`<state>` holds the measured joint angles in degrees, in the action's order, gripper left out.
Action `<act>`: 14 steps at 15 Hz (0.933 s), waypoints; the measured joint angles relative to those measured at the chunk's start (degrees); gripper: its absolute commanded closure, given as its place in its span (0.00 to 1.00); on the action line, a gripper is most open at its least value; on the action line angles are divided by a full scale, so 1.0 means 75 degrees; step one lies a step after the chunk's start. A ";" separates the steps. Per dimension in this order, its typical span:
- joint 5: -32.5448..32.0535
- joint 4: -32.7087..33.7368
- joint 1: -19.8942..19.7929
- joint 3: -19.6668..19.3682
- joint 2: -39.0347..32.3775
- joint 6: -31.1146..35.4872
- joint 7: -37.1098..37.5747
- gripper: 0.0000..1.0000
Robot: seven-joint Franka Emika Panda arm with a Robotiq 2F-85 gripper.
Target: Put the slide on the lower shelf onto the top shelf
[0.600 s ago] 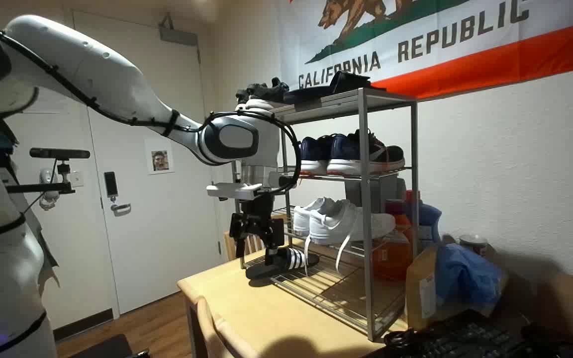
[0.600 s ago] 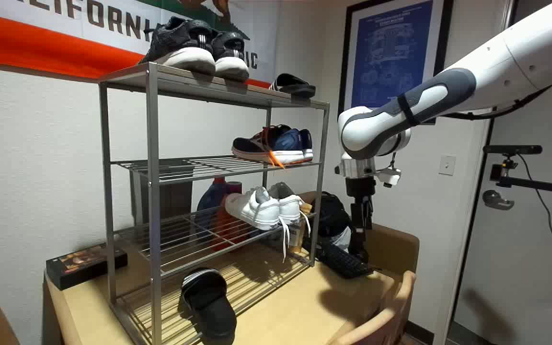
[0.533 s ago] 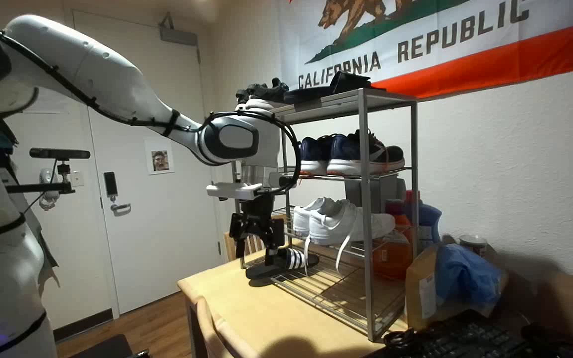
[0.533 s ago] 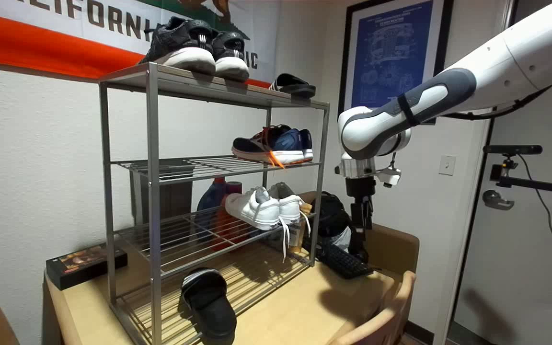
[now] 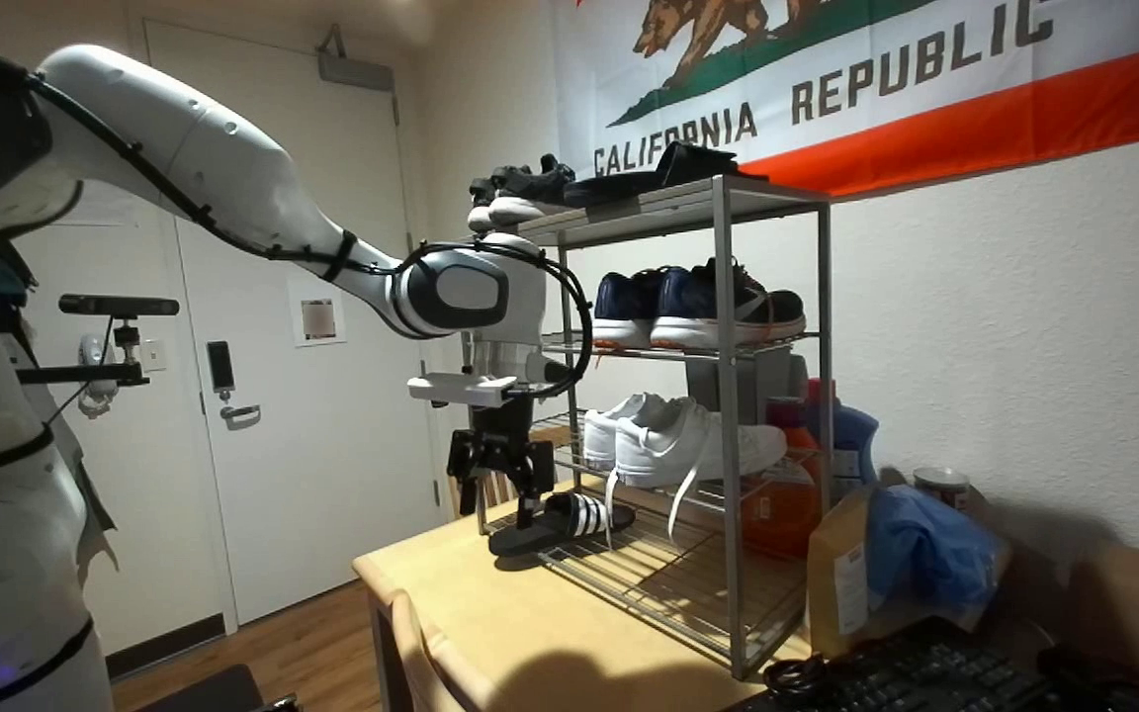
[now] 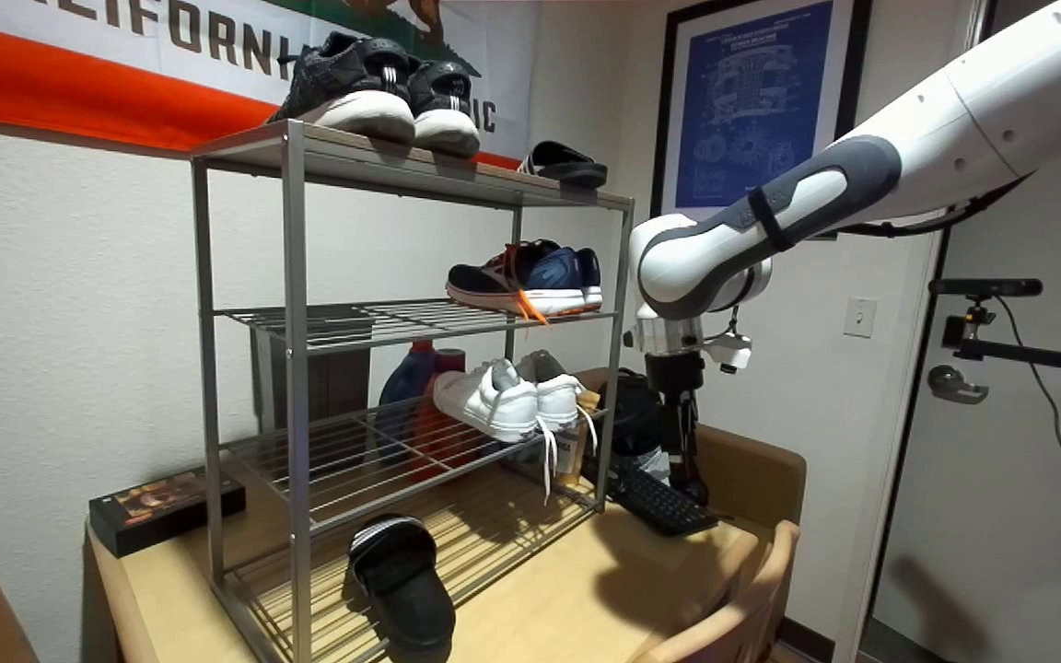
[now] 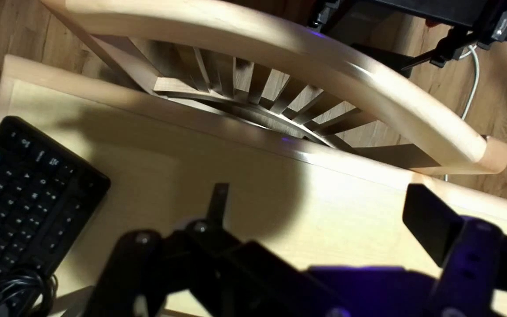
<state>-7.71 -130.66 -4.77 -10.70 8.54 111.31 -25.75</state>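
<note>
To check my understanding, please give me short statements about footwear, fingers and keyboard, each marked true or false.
1. The striped black slide lies on the lower shelf. True.
2. The fingers grip the striped black slide. False: the fingers stand open, nothing between them.
3. The white sneakers stand lower than the dark blue sneakers. True.
4. The top shelf holds no footwear. False: the top shelf holds black sneakers and another slide.
5. The keyboard lies on the table. True.

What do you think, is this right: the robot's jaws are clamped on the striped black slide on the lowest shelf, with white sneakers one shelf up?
The jaws aren't clamped on the slide: the wrist view shows them open over the tabletop, no slide between them. The slide does lie on the lowest shelf, with white sneakers one shelf up.
</note>
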 measured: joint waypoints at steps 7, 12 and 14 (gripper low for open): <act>0.0360 0.0001 0.0096 0.0144 -0.0089 0.0160 -0.0685 0.00; 0.1612 0.0003 0.0445 0.0380 -0.0398 -0.0070 -0.2027 0.00; 0.1650 0.0004 0.0465 0.0420 -0.0562 -0.0132 -0.2260 0.00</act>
<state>4.66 -130.63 -1.27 -7.55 4.33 110.32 -42.70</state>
